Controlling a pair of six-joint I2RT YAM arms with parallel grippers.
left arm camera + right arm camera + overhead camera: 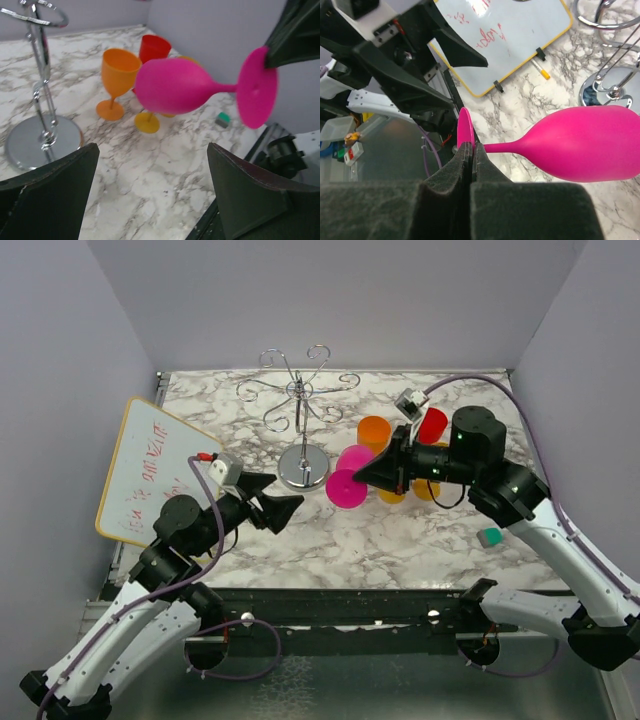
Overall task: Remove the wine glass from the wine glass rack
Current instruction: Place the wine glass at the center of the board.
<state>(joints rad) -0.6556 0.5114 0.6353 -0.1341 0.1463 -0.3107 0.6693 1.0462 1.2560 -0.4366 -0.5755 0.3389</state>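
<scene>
Pinching foot of pink wine glass (590,145) in right gripper (471,147), bowl sideways above marble table (400,540), apart from wine glass rack (300,420). On left gripper (288,510): jaws spread wide, empty.

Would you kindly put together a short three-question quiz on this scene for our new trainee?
1. True or false: the pink wine glass hangs on the wine glass rack.
2. Which part of it does the right gripper pinch: A bowl, B stem, C foot?
3. Fill in: the left gripper is ____.
Key: 1 false; 2 C; 3 open.
</scene>
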